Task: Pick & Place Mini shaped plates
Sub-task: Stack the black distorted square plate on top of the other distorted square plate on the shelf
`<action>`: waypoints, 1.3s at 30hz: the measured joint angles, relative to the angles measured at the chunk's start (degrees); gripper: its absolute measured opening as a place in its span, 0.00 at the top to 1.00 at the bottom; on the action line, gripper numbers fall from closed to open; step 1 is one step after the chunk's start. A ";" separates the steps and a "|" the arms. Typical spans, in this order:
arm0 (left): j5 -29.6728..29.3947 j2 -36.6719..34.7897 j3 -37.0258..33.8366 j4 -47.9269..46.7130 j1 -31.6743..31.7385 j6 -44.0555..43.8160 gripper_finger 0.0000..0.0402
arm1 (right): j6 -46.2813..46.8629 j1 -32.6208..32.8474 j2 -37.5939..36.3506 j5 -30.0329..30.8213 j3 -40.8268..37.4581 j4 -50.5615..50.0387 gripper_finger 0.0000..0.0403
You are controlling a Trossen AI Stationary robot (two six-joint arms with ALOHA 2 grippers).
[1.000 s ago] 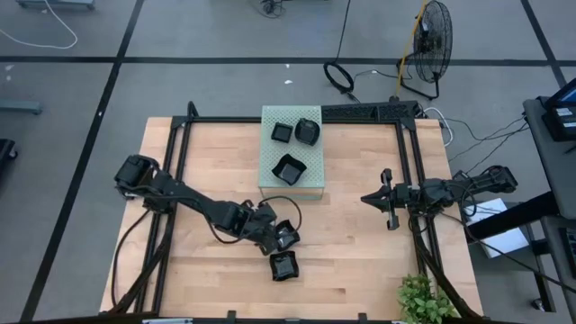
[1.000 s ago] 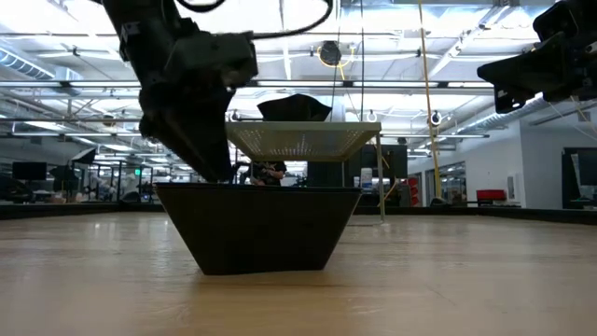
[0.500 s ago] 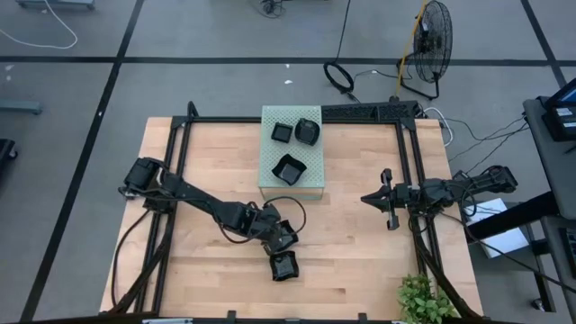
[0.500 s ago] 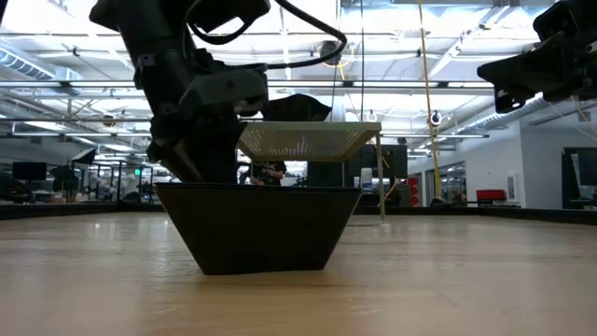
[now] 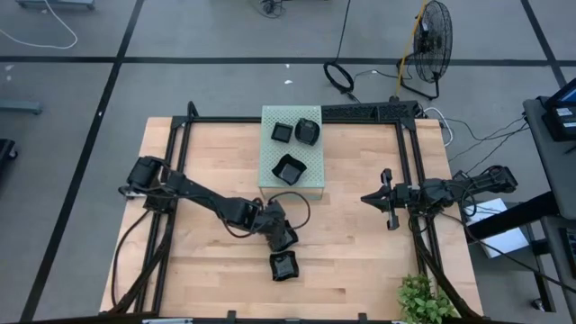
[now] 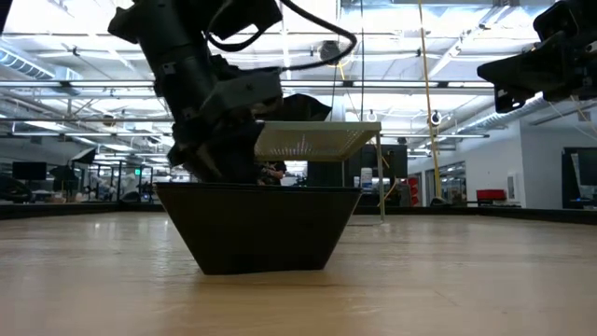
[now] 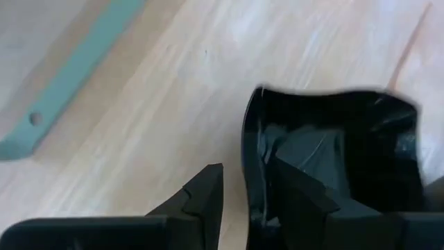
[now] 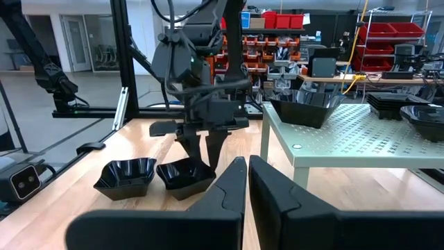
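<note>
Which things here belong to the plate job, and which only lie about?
Job: loose plate; plate straddled by left end effector; three plates on green box.
Lying about: plant; fan; right end effector, waiting.

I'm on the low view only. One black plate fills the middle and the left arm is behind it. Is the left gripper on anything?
Observer: Yes. The left gripper straddles the wall of a second plate, one finger inside and one outside, jaws open.
Operator: Where does that plate sit relative to the one I see?
Observer: From above, it lies just beyond the near plate, toward the pale green box. I cannot tell if the two touch.
Operator: How many are already on the box?
Observer: Three: a small square plate, a rounded plate and a larger plate.
Operator: And the right arm?
Observer: The right gripper is shut and empty, waiting over the table's right side.
</note>
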 joint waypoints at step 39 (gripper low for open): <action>-0.43 -16.51 -0.26 2.49 -1.26 6.29 0.98 | 0.01 0.02 0.02 0.00 0.00 0.00 0.98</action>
